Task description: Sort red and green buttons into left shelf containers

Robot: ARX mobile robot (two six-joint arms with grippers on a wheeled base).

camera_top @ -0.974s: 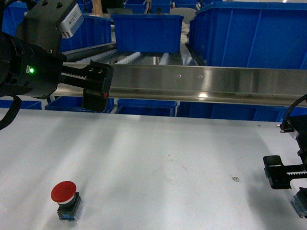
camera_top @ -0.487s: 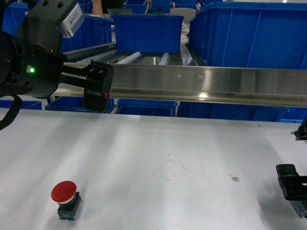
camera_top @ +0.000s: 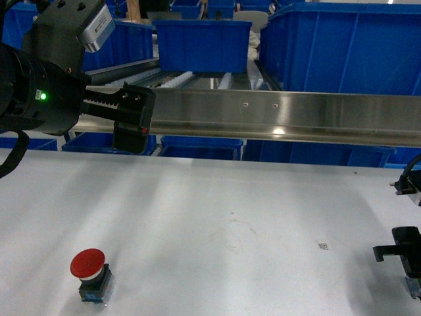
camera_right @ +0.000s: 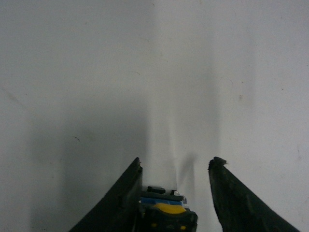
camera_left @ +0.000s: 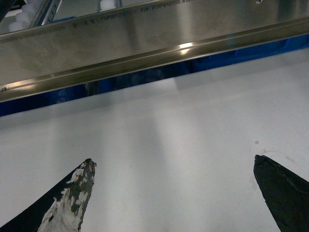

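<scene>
A wide white surface (camera_top: 217,217) fills the lower part of the room, faintly scuffed, with a thin ring-shaped smudge (camera_top: 233,236) near its middle and a tiny dark speck (camera_top: 323,247) to the right of that smudge. Behind the surface runs a long steel rail (camera_top: 283,115), and beyond the rail stand rows of big blue bins (camera_top: 202,43) on roller tracks, with more blue bins below the rail.

The red button (camera_top: 88,265) stands upright on the surface, well to the left of the smudge and close to the near edge, its round red cap on a dark-and-blue block. Nothing touches it.

The left claw (camera_top: 131,125) hangs high in front of the rail, far above and behind the red button; from its wrist camera the two fingers (camera_left: 72,203) stand wide apart over bare white surface, holding nothing.

The right claw (camera_top: 402,250) sits low at the far right edge, well right of the speck. Its wrist camera shows its fingers (camera_right: 120,203) parted, with a small block (camera_right: 166,215) between them, dark and blue with a yellow patch on top; one finger seems just beside it, the other apart. I cannot tell whether this is the green button.
</scene>
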